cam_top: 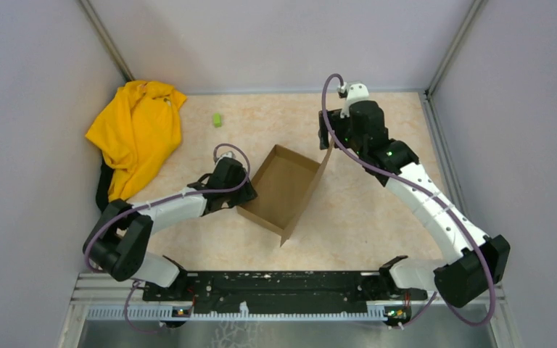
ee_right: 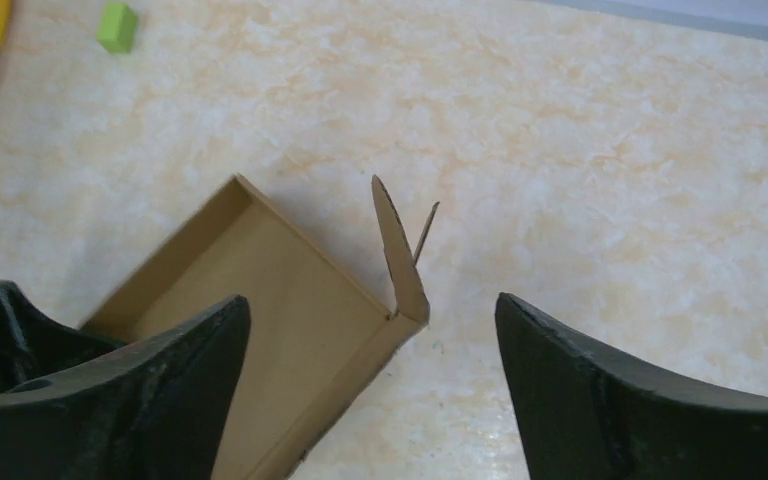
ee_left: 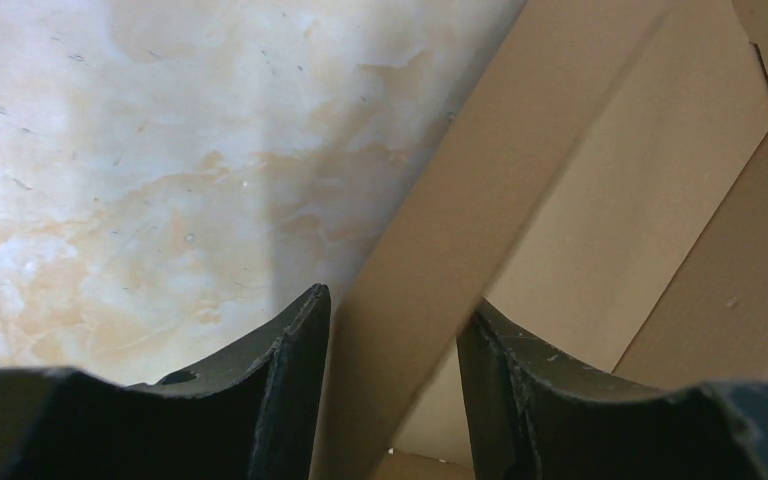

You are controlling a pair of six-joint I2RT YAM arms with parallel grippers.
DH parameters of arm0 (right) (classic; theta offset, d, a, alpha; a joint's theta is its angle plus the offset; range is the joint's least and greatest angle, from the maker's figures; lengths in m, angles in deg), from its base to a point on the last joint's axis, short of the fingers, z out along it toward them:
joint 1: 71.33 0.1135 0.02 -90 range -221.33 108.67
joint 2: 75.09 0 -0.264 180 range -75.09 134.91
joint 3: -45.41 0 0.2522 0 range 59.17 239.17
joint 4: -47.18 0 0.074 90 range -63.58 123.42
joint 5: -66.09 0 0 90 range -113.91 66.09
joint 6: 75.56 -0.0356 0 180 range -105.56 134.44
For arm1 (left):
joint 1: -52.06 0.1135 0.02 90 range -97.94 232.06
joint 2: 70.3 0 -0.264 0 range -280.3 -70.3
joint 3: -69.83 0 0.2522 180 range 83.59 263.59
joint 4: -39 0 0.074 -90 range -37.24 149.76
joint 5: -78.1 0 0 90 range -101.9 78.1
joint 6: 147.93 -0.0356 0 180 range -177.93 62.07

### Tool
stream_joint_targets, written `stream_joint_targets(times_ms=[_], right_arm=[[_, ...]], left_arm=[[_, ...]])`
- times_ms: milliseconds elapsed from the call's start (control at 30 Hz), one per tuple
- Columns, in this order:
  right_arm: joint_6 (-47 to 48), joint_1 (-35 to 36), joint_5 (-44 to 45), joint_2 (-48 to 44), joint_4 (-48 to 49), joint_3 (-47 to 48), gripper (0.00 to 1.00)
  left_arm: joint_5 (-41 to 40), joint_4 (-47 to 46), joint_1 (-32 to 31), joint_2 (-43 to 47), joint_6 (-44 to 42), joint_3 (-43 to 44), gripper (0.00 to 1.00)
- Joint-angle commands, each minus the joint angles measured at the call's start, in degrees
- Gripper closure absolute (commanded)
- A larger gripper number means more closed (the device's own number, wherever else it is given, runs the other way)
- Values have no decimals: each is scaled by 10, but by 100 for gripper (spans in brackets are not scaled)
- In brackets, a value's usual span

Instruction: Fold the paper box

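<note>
Left gripper [ee_left: 395, 300]: astride left wall of paper box [cam_top: 279, 185]; cannot tell whether it pinches.
Right gripper [ee_right: 372, 300]: wide open, empty, over far-right flap.

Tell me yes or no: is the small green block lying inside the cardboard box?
No, the green block lies on the table beyond the paper box, near the yellow cloth.

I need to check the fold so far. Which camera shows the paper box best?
The top external view: nearly all of the paper box shows, its tall side flap standing up. The left wrist view shows only one wall, close up; the right wrist view shows part of the tray and a raised flap.
</note>
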Motion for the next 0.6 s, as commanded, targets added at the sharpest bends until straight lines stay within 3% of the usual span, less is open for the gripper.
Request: stream_joint_targets(times_ms=[0,300,567], right_arm=[[-9,1,-1,-58,59,47,2],[-34,1,90,-143,68,21,1],[-83,1,230,-209,53,-78,1]], left_arm=[[6,-28,-12,-11,16,-5,45],[-5,-61,-15,-2,47,-45,45],[-6,-69,-15,47,-24,-13,33]])
